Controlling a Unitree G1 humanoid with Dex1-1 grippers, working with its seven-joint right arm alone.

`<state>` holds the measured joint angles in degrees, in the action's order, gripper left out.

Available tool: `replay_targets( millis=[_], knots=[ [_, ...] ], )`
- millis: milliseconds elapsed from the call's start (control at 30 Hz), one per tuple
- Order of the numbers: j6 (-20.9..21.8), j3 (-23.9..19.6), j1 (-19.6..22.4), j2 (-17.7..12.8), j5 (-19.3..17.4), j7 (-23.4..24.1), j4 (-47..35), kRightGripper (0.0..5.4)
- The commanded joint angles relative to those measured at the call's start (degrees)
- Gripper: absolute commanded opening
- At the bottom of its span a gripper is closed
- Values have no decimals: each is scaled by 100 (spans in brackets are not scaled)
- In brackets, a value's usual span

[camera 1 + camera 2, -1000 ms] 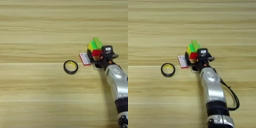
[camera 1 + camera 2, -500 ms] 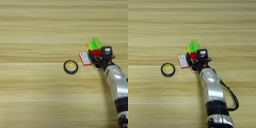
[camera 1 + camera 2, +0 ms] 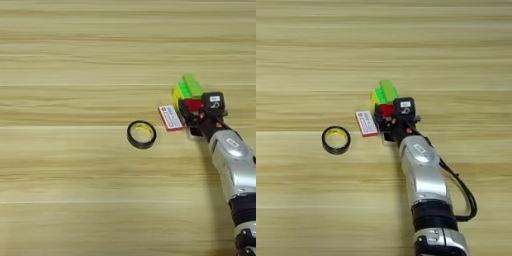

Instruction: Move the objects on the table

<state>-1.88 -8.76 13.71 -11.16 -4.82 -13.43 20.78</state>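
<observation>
1. We judge the step in hand to be a reach or grasp at the cluster on the right of the worktop [image 3: 75,200]; the right gripper [image 3: 390,122] sits over the near side of the green/yellow/red puzzle cube [image 3: 186,95], the cube's red face showing between its black fingers.
2. The gripper is part shut, but we cannot tell whether it is pinching the cube.
3. The flat white-and-red box [image 3: 366,123] lies just left of the gripper; the black ring [image 3: 141,134] lies further left, well apart from the cluster; a bright green bar [image 3: 388,90] seems to stick out behind the cube, though we cannot separate the 2 cleanly.
4. The next move, in our judgement, calls for a firm hold on 1 object only, without dragging the box along.
5. A small pale block [image 3: 193,133] peeks out at the gripper's near-left edge, mostly hidden; the cube's near side is partly covered too.
</observation>
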Motion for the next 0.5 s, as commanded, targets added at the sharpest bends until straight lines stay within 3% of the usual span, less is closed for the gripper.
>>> replay_targets(
  millis=[33,500],
  knots=[
    [200,1,526,-119,-61,-32,-231,331],
    [71,241,912,10,5,-67,-367,331]
  ],
)
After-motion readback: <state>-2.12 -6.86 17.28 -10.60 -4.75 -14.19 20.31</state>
